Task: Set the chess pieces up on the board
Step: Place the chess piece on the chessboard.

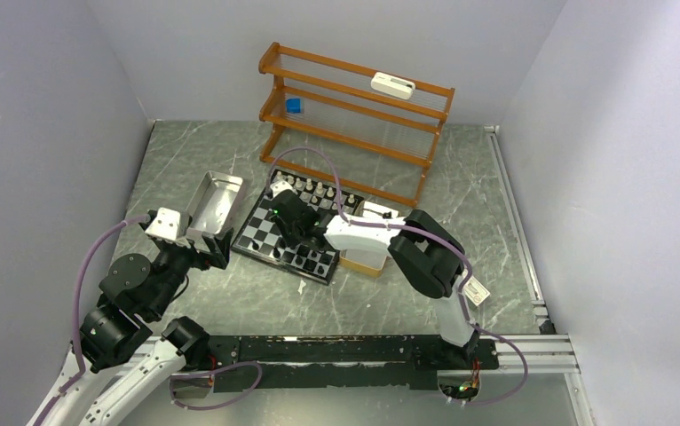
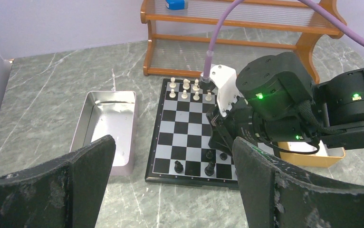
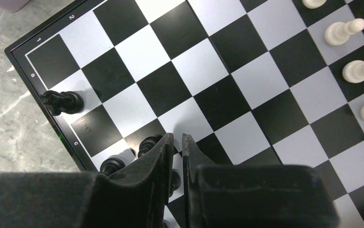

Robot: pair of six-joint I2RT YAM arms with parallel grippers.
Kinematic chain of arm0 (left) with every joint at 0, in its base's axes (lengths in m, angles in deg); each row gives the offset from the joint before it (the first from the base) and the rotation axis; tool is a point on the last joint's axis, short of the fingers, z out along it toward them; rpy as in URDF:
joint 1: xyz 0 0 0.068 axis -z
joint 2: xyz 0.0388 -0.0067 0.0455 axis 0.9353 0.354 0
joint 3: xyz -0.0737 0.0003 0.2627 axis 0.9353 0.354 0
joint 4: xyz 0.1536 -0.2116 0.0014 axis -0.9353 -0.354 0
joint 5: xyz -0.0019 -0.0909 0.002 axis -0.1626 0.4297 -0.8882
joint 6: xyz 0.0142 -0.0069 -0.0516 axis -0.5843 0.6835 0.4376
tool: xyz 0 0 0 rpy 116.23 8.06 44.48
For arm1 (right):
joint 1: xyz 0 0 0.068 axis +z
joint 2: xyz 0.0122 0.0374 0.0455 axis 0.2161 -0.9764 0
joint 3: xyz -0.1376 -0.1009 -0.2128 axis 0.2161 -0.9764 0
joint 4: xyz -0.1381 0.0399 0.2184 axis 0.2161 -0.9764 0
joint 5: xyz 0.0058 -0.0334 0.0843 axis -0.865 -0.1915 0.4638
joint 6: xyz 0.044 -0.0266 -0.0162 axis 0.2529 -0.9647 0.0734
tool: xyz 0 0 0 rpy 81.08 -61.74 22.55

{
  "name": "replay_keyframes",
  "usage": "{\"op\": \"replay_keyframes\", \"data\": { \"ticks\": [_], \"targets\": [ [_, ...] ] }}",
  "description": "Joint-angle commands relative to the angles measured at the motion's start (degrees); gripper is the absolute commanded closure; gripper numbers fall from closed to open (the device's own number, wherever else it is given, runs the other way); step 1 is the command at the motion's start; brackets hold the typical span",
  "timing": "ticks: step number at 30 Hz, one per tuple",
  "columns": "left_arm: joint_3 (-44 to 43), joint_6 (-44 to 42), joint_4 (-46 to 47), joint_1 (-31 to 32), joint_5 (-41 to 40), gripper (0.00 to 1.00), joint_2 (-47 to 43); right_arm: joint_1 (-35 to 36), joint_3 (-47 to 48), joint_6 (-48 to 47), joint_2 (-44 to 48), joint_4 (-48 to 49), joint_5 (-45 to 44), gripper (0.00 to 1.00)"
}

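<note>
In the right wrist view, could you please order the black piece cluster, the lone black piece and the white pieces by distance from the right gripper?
From the right gripper:
1. Black piece cluster, beside its fingertips.
2. Lone black piece, at the left rim.
3. White pieces, far right.

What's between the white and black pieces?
Only bare board squares, clearest in the right wrist view. The white pieces line one edge, the black pieces the other; the shut right gripper hangs by the black ones.
</note>
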Motion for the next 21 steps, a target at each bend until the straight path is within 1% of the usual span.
{"op": "replay_keyframes", "data": {
  "ticks": [1, 5, 9, 17, 21],
  "targets": [
    [0.3, -0.7, 1.6, 0.3, 0.4, 0.03, -0.3, -0.4, 1.4, -0.4, 3.5, -0.9, -4.0, 0.81],
    [0.3, -0.6, 1.6, 0.3, 0.4, 0.03, -0.4, -1.3, -0.5, -0.9, 8.1, -0.6, -6.3, 0.79],
    [0.4, -0.6, 1.6, 0.3, 0.5, 0.03, -0.3, -2.7, -3.3, -1.2, 13.9, -1.5, -8.7, 0.75],
    [0.4, -0.6, 1.5, 0.3, 0.5, 0.02, -0.3, -5.7, -10.4, 0.1, 24.1, -3.7, -13.0, 0.64],
    [0.5, -0.5, 1.5, 0.3, 0.5, 0.03, 0.1, -7.8, -13.4, 0.6, 27.1, -6.6, -15.4, 0.63]
  ]
}}
